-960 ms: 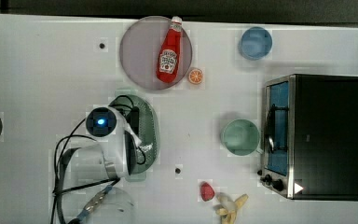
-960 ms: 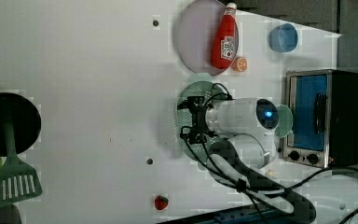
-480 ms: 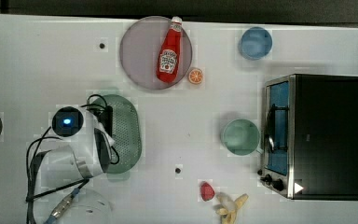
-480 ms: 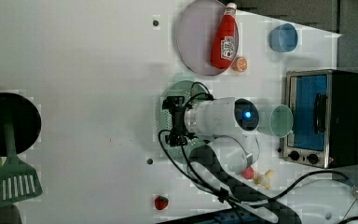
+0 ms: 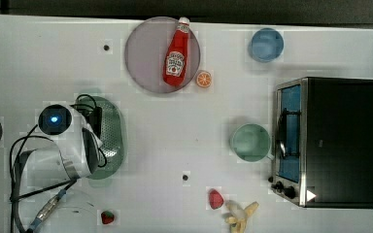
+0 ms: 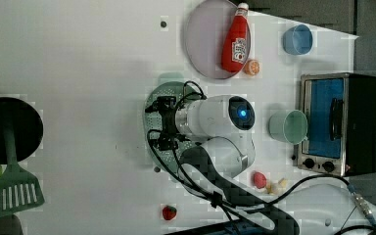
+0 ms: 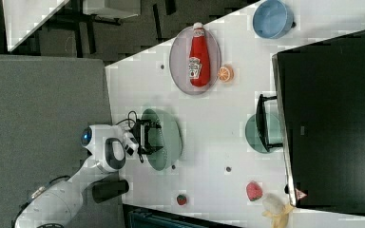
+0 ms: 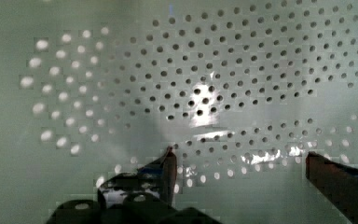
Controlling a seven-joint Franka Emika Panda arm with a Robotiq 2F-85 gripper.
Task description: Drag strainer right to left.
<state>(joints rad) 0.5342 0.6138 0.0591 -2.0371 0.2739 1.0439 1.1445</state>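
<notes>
Half a second on, I see the strainer (image 5: 108,136) dragged toward nine o'clock in the top view, gripper (image 8: 240,161) spread wide inside it, clasping nothing, drag progressing.

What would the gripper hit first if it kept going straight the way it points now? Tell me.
The strainer's perforated base. The wrist view shows the open gripper aimed right at the holed floor with nothing between. How near the fingertips are to that floor, or whether they already touch it, cannot be told.
</notes>
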